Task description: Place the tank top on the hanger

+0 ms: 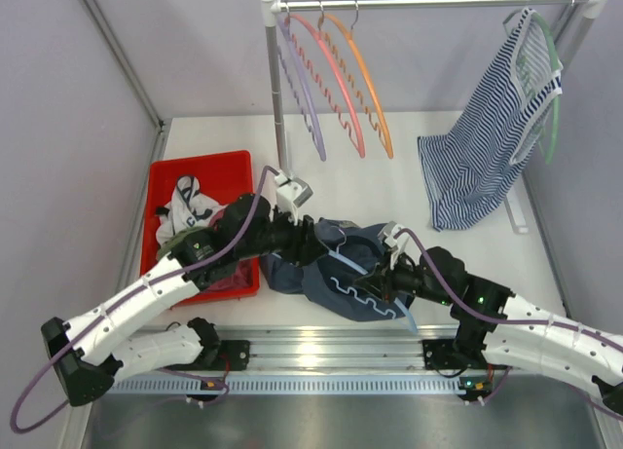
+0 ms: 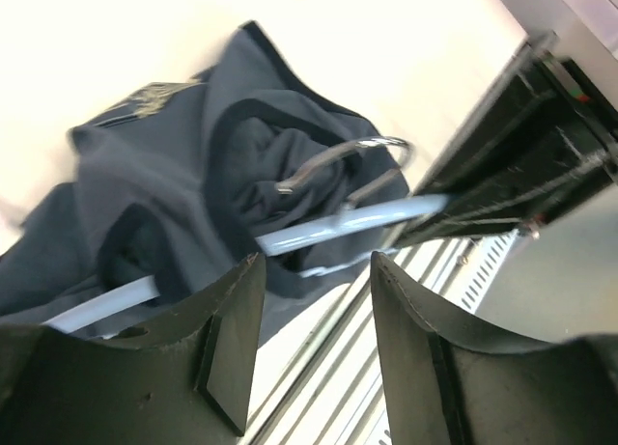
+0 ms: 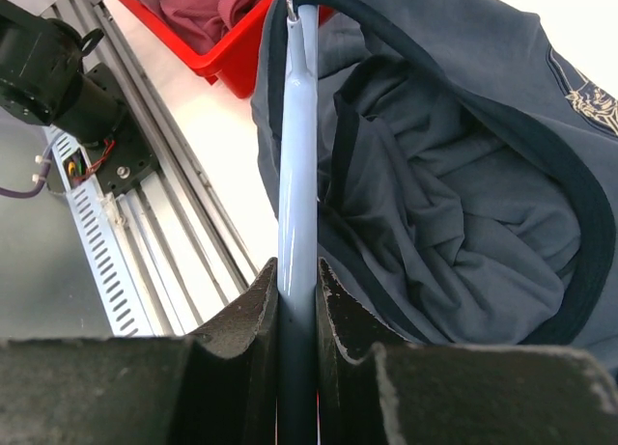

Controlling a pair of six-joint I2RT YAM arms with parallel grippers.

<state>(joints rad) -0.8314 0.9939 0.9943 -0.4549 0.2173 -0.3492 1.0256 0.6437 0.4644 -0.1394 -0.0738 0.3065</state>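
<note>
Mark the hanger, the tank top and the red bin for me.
hanger (image 3: 297, 146): right wrist view, on its light-blue arm.
tank top (image 2: 154, 175): left wrist view, on the body fabric.
red bin (image 1: 200, 171): top view, on its bare floor.

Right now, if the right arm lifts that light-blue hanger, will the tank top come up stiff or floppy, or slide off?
Probably floppy: the tank top lies bunched in soft folds, so it should sag. It may well slide, since the cloth looks only loosely gathered around the smooth light-blue hanger, which the right gripper clamps in its jaws.
</note>
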